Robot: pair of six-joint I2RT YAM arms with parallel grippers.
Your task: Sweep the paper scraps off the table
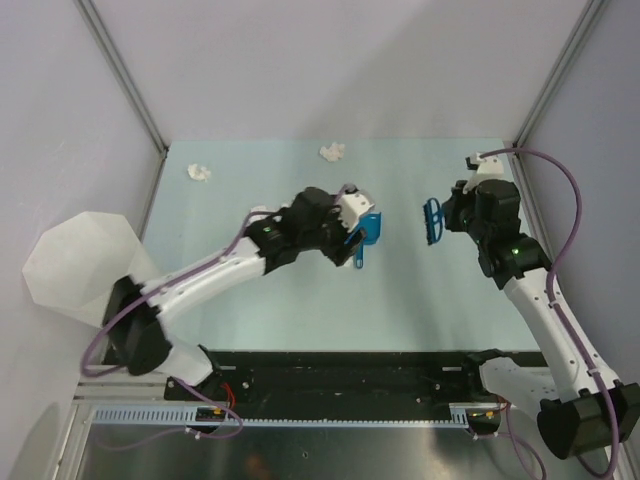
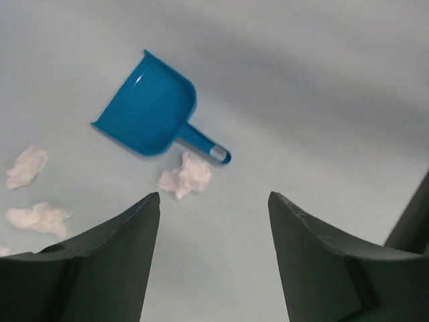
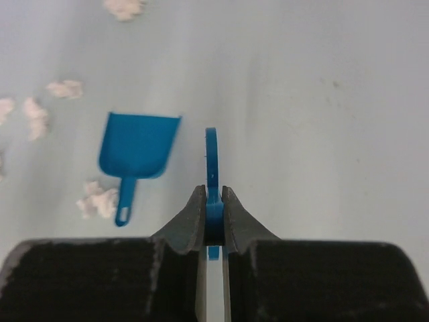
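A blue dustpan (image 2: 151, 107) lies flat on the pale green table (image 1: 300, 300); it also shows in the top view (image 1: 369, 230) and in the right wrist view (image 3: 137, 144). My left gripper (image 2: 214, 201) is open and empty, hovering just short of the dustpan's handle, as the top view (image 1: 346, 240) also shows. My right gripper (image 3: 213, 191) is shut on a blue brush (image 3: 211, 157), held edge-on above the table right of the dustpan (image 1: 433, 220). Paper scraps lie beside the handle (image 2: 184, 176) and further left (image 2: 27, 166), (image 2: 39, 218). Two more lie near the far edge (image 1: 199, 172), (image 1: 332, 151).
A translucent white bin (image 1: 80, 265) stands on the table's near left corner. Grey walls with metal posts (image 1: 120, 70) close the back and sides. A black rail (image 1: 340, 370) runs along the near edge by the arm bases.
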